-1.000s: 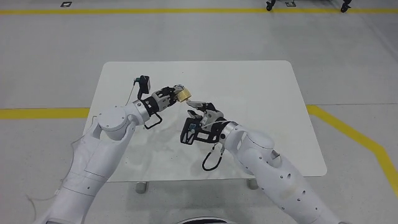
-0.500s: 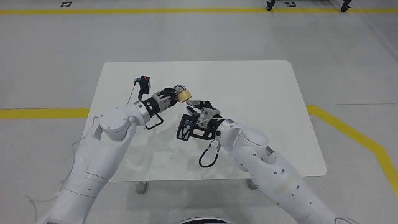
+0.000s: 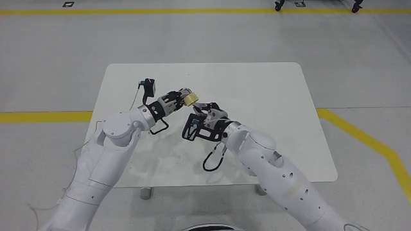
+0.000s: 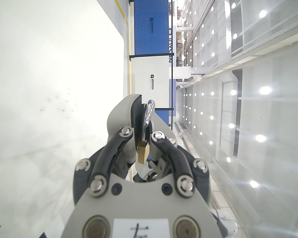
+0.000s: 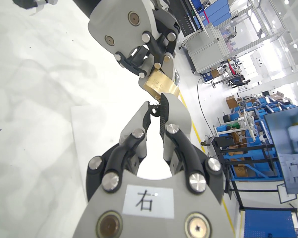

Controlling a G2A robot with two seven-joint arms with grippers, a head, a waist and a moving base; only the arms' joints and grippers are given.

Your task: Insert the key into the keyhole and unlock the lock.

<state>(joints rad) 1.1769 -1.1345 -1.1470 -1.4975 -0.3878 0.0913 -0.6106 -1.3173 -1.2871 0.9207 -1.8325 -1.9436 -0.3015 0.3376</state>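
A brass padlock [image 3: 188,97] hangs above the white table [image 3: 276,90], held by my left gripper [image 3: 180,97]. In the left wrist view the left gripper [image 4: 144,111] is shut on the lock's silver shackle [image 4: 149,113], with the brass body [image 4: 142,153] between the finger links. My right gripper [image 5: 156,106] is shut on a small key [image 5: 154,110] with a dark head. The key's tip points at the lock's bottom face [image 5: 161,85] and meets it. I cannot tell whether the blade is inside the keyhole. In the top view the right gripper [image 3: 200,108] sits just in front of the lock.
Both arms meet over the table's left middle. A black cable loop [image 3: 214,159] hangs from the right forearm. The table's right half [image 3: 282,122] and far side are bare. A yellow floor line [image 3: 205,11] runs behind the table.
My right gripper has shifted a little to the left and toward the lock. The left gripper and padlock have stayed in place.
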